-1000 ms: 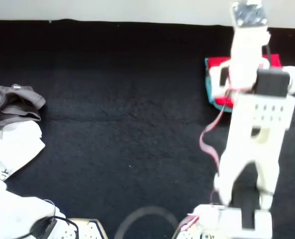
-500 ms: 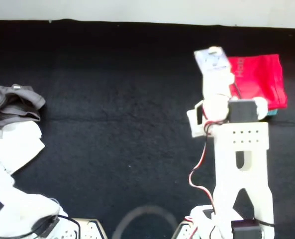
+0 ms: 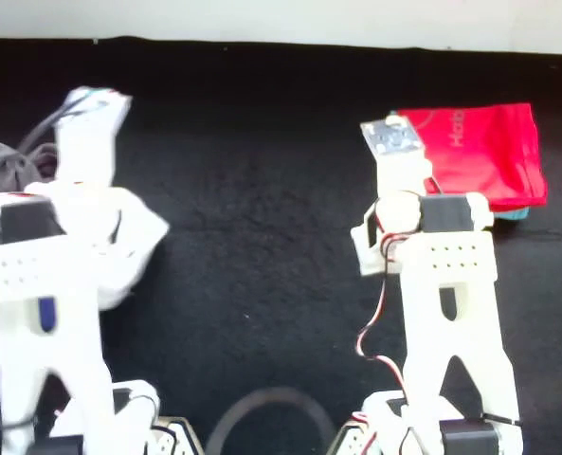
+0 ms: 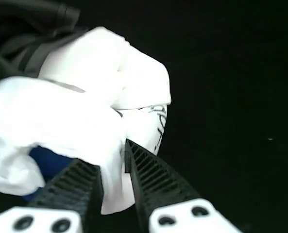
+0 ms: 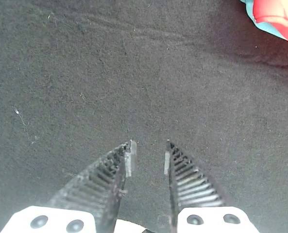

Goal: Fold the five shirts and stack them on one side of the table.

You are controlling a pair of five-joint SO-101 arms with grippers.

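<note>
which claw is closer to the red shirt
Right. The right claw sits just beside the red shirt; the left claw is across the table, pinching the white shirt.

So both of the 2 arms are up and leaning forward from their bases. The left arm [image 3: 44,284] stands tall, and the left gripper [image 4: 113,164] has its jaws squeezed nearly together on a fold of white shirt [image 4: 85,92]. The right arm [image 3: 446,275] is bent forward too, with the right gripper [image 5: 148,156] pointing down and its jaws a little apart.
</note>
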